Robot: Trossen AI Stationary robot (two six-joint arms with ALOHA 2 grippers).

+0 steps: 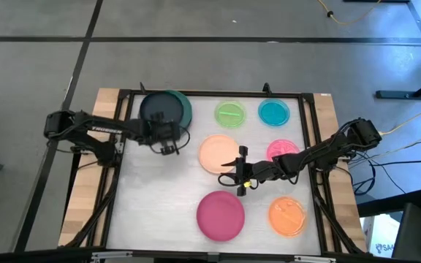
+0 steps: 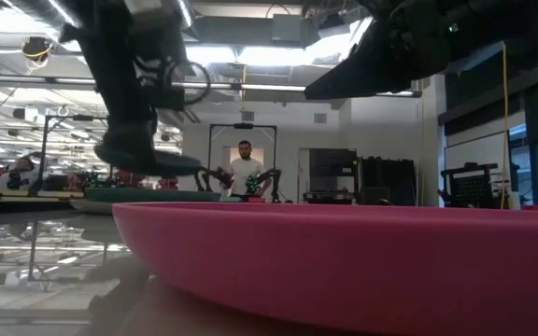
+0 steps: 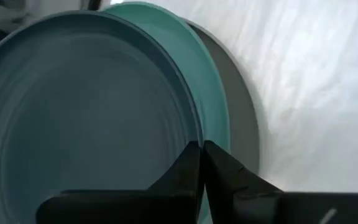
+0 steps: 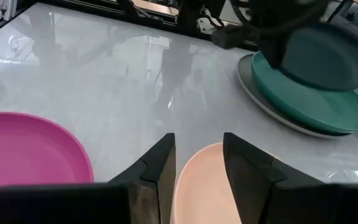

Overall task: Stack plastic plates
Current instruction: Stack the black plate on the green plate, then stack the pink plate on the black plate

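My left gripper (image 1: pixel 168 146) is at the far left of the table, shut on the black plate (image 1: pixel 159 108), which sits over the teal plate (image 1: pixel 187 111) and the grey plate (image 3: pixel 244 118) beneath it. My right gripper (image 1: pixel 229 172) is open above the near right edge of the peach plate (image 1: pixel 214 152). Its fingers hover well above that plate (image 4: pixel 204 177), not touching it. The magenta plate (image 1: pixel 220 215), orange plate (image 1: pixel 287 215), green plate (image 1: pixel 230 113) and cyan plate (image 1: pixel 273 112) lie flat. The pink plate (image 1: pixel 280 148) is partly under the right arm. My left gripper pinches the black plate by its near rim (image 3: pixel 191 134) between the two fingers (image 3: pixel 225 168), coming from the near side. The held edge is raised above the teal plate (image 4: pixel 316 102), and the plate (image 4: pixel 325 53) is tilted; whether its far edge rests on the teal plate is hidden.
A black frame (image 1: pixel 123 95) borders the white table surface. Bare surface lies at the near left (image 1: pixel 152 204). In the low view the magenta plate (image 2: pixel 344 261) fills the foreground, and a person (image 2: pixel 244 168) stands in the room behind.
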